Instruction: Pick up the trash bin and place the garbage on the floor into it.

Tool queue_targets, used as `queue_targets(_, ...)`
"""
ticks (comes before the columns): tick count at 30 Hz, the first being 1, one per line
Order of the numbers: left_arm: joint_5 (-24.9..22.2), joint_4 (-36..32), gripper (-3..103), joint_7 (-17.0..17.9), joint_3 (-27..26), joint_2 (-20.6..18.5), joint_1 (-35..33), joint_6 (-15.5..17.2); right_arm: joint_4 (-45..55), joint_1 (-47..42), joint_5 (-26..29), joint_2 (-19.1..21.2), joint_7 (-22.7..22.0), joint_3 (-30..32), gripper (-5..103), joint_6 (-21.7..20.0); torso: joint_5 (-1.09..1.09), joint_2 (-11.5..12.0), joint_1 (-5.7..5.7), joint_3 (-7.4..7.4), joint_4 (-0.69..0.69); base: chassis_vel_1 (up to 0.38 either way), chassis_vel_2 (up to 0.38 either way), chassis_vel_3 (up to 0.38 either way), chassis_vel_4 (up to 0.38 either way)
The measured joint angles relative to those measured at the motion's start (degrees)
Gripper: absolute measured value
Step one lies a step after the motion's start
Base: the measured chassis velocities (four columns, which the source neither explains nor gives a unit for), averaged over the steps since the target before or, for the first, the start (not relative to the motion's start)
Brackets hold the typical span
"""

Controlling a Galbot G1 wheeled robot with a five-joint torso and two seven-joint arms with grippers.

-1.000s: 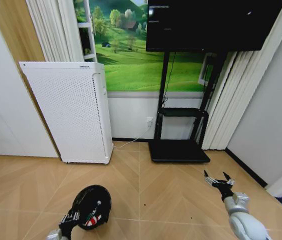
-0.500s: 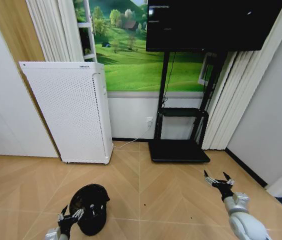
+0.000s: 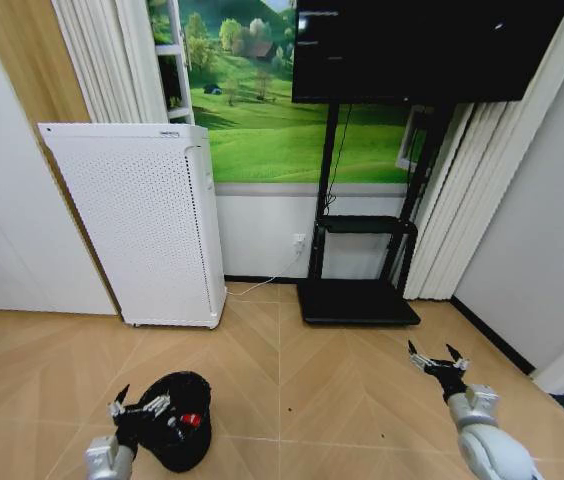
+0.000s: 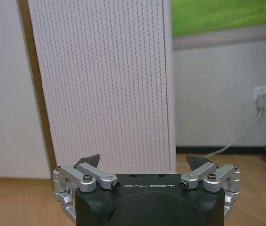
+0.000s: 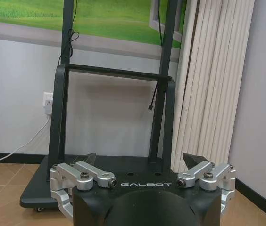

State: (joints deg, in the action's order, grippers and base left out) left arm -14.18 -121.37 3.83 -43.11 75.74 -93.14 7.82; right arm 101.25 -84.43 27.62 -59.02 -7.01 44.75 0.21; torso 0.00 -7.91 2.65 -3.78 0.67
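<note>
Just below my spread, empty left gripper (image 3: 140,410) stands the small black round mesh trash bin (image 3: 177,432), holding red garbage (image 3: 190,420); right gripper (image 3: 438,361) hangs open, idle.

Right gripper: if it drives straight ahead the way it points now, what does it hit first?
Likely the black TV stand: the right gripper, jaws open, points at its frame and base, with bare floor before it. Depth is unclear.
</note>
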Motion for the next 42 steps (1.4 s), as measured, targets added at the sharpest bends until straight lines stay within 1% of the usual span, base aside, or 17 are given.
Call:
queue_targets(3,-0.8,2.0,100,-0.6,-0.1,-2.5,5.0,-3.6,0.0,0.0,0.0,0.0,0.0,0.0,100,0.0,-0.01,0.0,0.00,0.00,0.01,0.000,0.000,0.000,0.000)
queue_targets(4,-0.8,2.0,100,-0.6,-0.1,-2.5,5.0,-3.6,0.0,0.0,0.0,0.0,0.0,0.0,100,0.0,-0.01,0.0,0.00,0.00,0.01,0.000,0.000,0.000,0.000)
queue_targets(6,-3.3,3.6,100,-0.7,0.5,-4.1,7.6,-4.4,0.0,0.0,0.0,0.0,0.0,0.0,100,0.0,-0.01,0.0,0.00,-0.01,0.00,0.000,0.000,0.000,0.000)
queue_targets(7,-3.3,3.6,100,-0.7,0.5,-4.1,7.6,-4.4,0.0,0.0,0.0,0.0,0.0,0.0,100,0.0,-0.01,0.0,0.00,-0.01,0.00,0.000,0.000,0.000,0.000)
queue_targets(9,-4.8,5.5,100,-0.7,1.4,-5.1,9.8,-4.6,0.0,0.0,0.0,0.0,0.0,0.0,100,0.0,-0.01,0.0,0.00,0.00,-0.01,0.000,0.000,0.000,0.000)
queue_targets(12,-5.2,6.4,100,-0.6,2.0,-5.4,11.0,-4.6,0.0,0.0,0.0,0.0,0.0,0.0,100,0.0,-0.02,0.0,0.00,0.00,-0.01,0.000,0.000,0.000,0.000)
queue_targets(14,-5.9,8.6,100,-0.6,2.9,-5.5,13.9,-4.4,0.0,0.0,0.0,0.0,0.0,0.0,100,0.0,-0.01,0.0,0.00,-0.01,-0.01,0.000,0.000,0.000,0.000)
queue_targets(15,-5.9,8.6,100,-0.6,2.9,-5.5,13.9,-4.4,0.0,0.0,0.0,0.0,0.0,0.0,100,0.0,-0.01,0.0,0.00,-0.01,-0.01,0.000,0.000,0.000,0.000)
queue_targets(17,-6.7,10.1,100,-0.6,3.8,-5.5,16.5,-3.8,0.0,0.0,0.0,0.0,0.0,0.0,100,0.0,-0.01,0.0,0.00,-0.01,0.00,0.000,0.000,0.000,0.000)
queue_targets(20,-7.4,10.7,100,-0.5,4.5,-5.4,18.0,-2.9,0.0,0.0,0.0,0.0,0.0,0.0,100,0.0,-0.01,0.0,0.00,-0.01,0.01,0.000,0.000,0.000,0.000)
queue_targets(22,-7.6,10.9,100,-0.3,4.8,-5.3,18.5,-2.2,0.0,0.0,0.0,0.0,0.0,0.0,100,0.0,0.00,0.0,0.00,-0.01,0.00,0.000,0.000,0.000,0.000)
queue_targets(38,-7.6,10.9,100,-0.2,4.8,-5.2,18.4,-2.0,0.0,0.0,0.0,0.0,0.0,0.0,100,0.0,0.00,0.0,0.01,-0.04,-0.01,0.000,0.000,0.000,0.000)
queue_targets(42,-7.6,10.9,100,-0.2,4.8,-5.2,18.3,-2.0,0.0,0.0,0.0,0.0,0.0,0.0,100,0.0,0.00,-0.7,0.09,-0.55,-0.01,0.000,0.000,0.000,0.000)
